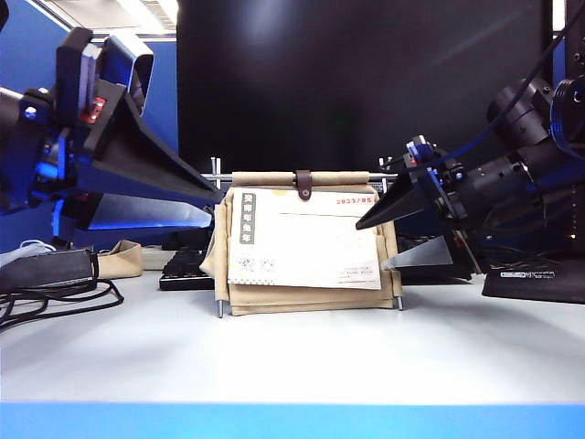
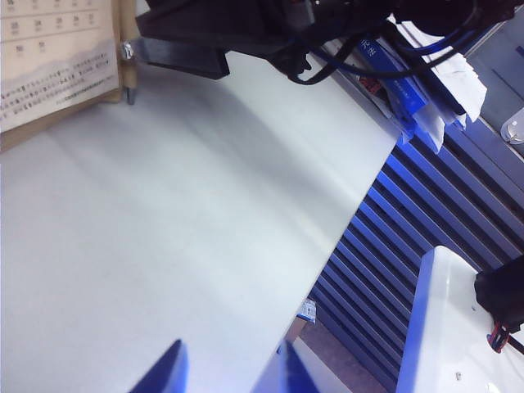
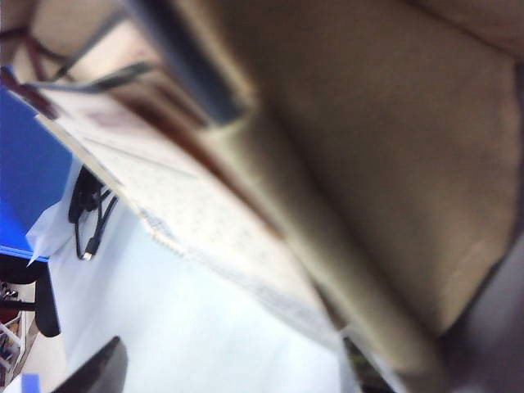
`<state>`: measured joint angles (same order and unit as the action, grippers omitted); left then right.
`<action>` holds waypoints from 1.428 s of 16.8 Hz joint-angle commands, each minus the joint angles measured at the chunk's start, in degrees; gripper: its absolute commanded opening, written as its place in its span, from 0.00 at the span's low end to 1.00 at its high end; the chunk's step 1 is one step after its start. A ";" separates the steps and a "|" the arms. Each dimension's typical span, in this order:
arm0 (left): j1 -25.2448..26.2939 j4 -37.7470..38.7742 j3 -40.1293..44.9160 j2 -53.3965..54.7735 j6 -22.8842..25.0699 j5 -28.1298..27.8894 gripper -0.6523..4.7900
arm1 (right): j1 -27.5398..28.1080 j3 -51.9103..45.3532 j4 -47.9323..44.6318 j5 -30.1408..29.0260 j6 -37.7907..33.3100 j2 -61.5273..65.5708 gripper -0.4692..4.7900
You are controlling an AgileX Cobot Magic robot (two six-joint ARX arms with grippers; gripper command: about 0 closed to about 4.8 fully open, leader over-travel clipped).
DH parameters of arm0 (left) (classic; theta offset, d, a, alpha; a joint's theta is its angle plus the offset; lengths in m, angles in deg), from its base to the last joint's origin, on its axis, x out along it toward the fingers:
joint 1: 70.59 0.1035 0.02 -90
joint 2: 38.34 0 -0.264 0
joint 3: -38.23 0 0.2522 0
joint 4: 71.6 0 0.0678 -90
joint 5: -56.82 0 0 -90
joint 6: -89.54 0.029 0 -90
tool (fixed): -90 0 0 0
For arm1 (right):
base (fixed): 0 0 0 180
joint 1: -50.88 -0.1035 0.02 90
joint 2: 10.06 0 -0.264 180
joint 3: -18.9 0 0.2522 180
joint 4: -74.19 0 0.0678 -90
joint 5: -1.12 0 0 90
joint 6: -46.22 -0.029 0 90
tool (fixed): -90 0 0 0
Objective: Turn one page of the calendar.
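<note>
White calendar [image 1: 306, 247] is flanked by both open hands, left hand [image 1: 218, 194] and right hand [image 1: 375, 242]; all views show sheet print.

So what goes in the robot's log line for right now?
left gripper: open, calendar's top-left | right gripper: open, at page's right edge | page: unturned

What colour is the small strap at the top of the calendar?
The strap on the calendar is dark brown; the exterior view shows it best.
</note>
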<state>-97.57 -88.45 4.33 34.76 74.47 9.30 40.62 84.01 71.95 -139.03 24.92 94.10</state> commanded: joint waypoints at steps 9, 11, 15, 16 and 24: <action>0.02 0.15 -0.24 -0.13 0.02 1.49 0.40 | -0.02 1.01 -1.88 -1.66 -0.46 3.74 0.72; 0.02 0.13 -0.24 -0.13 0.04 1.33 0.40 | -0.42 1.01 -1.81 -2.95 -1.22 3.76 0.71; 0.02 0.11 -0.24 -0.13 0.07 1.22 0.40 | -1.53 0.98 -1.88 -3.56 -1.20 3.80 0.62; 0.02 0.09 -0.24 -0.13 0.07 1.25 0.40 | -1.70 0.98 -1.92 -3.52 -1.20 3.87 0.54; 0.02 0.11 -0.24 -0.13 0.04 1.49 0.40 | -1.81 0.90 -0.92 -4.17 -1.20 5.14 0.47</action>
<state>-97.57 -87.75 4.33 34.76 74.47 10.32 38.85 84.84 71.62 -142.71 23.72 99.41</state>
